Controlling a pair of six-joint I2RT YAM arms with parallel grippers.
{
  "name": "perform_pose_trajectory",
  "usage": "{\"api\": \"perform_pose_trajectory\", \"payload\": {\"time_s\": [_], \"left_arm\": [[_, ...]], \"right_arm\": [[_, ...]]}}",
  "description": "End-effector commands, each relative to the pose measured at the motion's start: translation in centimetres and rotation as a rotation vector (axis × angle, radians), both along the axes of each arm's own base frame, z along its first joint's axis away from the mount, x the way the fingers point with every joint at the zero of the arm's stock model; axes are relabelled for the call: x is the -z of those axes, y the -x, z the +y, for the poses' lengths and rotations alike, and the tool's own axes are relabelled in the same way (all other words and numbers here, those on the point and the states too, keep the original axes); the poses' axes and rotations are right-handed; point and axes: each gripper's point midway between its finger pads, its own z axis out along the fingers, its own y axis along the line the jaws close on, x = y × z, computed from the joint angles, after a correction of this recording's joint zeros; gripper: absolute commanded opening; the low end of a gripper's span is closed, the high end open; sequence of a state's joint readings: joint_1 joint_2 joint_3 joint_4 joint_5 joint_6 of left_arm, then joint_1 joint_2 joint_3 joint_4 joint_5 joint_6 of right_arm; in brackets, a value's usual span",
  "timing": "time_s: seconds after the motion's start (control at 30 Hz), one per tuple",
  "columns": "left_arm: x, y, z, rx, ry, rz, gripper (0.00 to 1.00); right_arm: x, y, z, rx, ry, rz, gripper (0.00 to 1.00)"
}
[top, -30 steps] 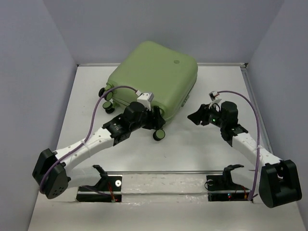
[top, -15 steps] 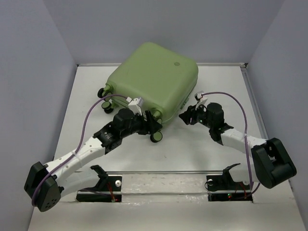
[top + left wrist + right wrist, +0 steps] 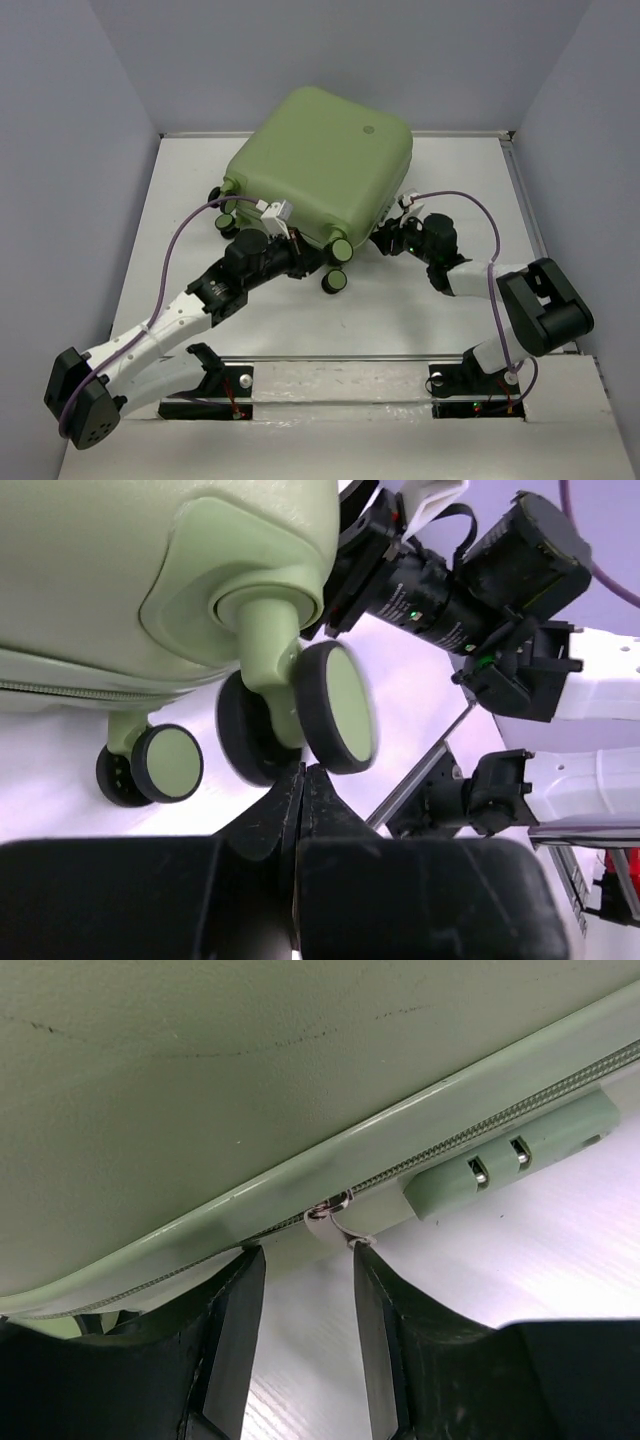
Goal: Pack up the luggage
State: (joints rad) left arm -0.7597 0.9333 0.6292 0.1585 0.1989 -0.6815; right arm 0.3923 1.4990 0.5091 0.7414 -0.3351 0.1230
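While the luggage [image 3: 320,165] lies closed at the far middle of the bench [image 3: 400,310], I see my left end effector [image 3: 303,780] pinched fully together on nothing, just under a caster wheel [image 3: 340,720]; my right end effector [image 3: 308,1270] stands partly spread, either side of the zipper pull [image 3: 335,1222].
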Motion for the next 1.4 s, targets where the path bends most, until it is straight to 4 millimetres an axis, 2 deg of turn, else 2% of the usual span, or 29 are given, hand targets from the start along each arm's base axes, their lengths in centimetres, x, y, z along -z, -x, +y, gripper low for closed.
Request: {"api": "perform_pose_trajectory", "payload": {"time_s": [0.0,0.03,0.07,0.1,0.13,0.2,0.23,0.43,0.67,0.8,0.93,1.03,1.07,1.13,1.17,1.23,1.3,1.33,1.37], "left_arm": [[-4.8,-0.7,-0.5,0.000,0.091,-0.140,0.06],[-4.7,-0.8,-0.4,-0.006,0.079,-0.142,0.06],[-4.6,-0.9,-0.2,-0.014,0.065,-0.144,0.12],[-4.6,-1.3,0.1,-0.033,0.036,-0.155,0.36],[-4.9,-1.5,0.2,-0.039,0.027,-0.162,0.69],[-4.6,-1.6,0.2,-0.038,-0.003,-0.155,0.96],[-4.5,-1.8,0.0,-0.032,-0.018,-0.154,0.99],[-2.7,-2.6,-0.7,-0.007,-0.107,-0.116,0.99],[-2.5,-3.1,-2.5,0.041,-0.108,-0.108,0.99],[-1.8,-3.6,-2.7,0.029,-0.126,-0.096,0.99],[-1.1,-3.6,-2.8,0.017,-0.113,-0.076,0.90],[-0.8,-3.6,-2.9,0.020,-0.109,-0.070,0.78],[-0.8,-3.7,-3.0,0.021,-0.108,-0.070,0.70],[-0.7,-3.7,-3.1,0.024,-0.108,-0.069,0.67],[-0.6,-3.8,-3.2,0.028,-0.110,-0.067,0.57],[-0.4,-3.7,-3.3,0.033,-0.113,-0.064,0.48],[0.0,-3.6,-3.5,0.045,-0.113,-0.057,0.47],[0.3,-3.6,-3.5,0.046,-0.116,-0.051,0.50],[0.5,-3.6,-3.5,0.046,-0.119,-0.045,0.61]], "right_arm": [[-5.7,-2.5,0.6,0.017,-0.061,-0.239,0.46],[-5.7,-2.8,0.1,0.047,-0.057,-0.247,0.46],[-5.7,-2.8,-0.1,0.065,-0.058,-0.251,0.46],[-5.7,-2.8,-0.4,0.079,-0.053,-0.260,0.46],[-5.7,-2.9,-0.6,0.091,-0.049,-0.262,0.46],[-5.5,-2.3,0.0,0.059,-0.048,-0.250,0.46],[-5.5,-2.2,0.0,0.057,-0.055,-0.247,0.46],[-6.0,-1.2,0.1,0.050,-0.106,-0.227,0.46],[-5.4,-1.4,-0.3,0.074,-0.090,-0.199,0.46],[-5.1,-1.4,-0.6,0.088,-0.084,-0.188,0.46],[-5.0,-1.6,-0.7,0.104,-0.080,-0.171,0.47],[-4.5,-1.8,-1.0,0.125,-0.074,-0.152,0.47],[-4.5,-2.0,-1.1,0.136,-0.072,-0.150,0.47],[-4.1,-2.1,-1.5,0.162,-0.067,-0.138,0.49],[-3.9,-2.0,-1.8,0.175,-0.062,-0.131,0.49],[-3.9,-1.9,-2.3,0.184,-0.061,-0.128,0.48],[-3.9,-1.8,-2.3,0.179,-0.056,-0.121,0.45],[-3.5,-1.7,-2.3,0.177,-0.043,-0.105,0.42],[-3.5,-1.7,-2.2,0.171,-0.043,-0.103,0.42]]}}
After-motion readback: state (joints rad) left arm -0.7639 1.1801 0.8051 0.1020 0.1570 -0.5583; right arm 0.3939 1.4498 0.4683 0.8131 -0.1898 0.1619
